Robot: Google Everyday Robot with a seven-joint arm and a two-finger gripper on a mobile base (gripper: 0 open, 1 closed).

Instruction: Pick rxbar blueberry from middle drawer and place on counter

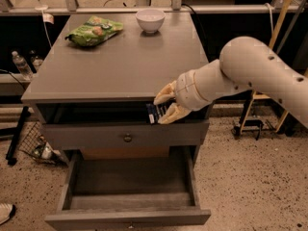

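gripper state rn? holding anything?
gripper: shut on the rxbar, just below the counter front edge, above the open drawer.

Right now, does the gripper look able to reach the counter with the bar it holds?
Probably yes. The gripper, shut on the rxbar blueberry, is at the front edge of the counter, just under its top. The counter nearby is bare; the green bag and white bowl sit far back.
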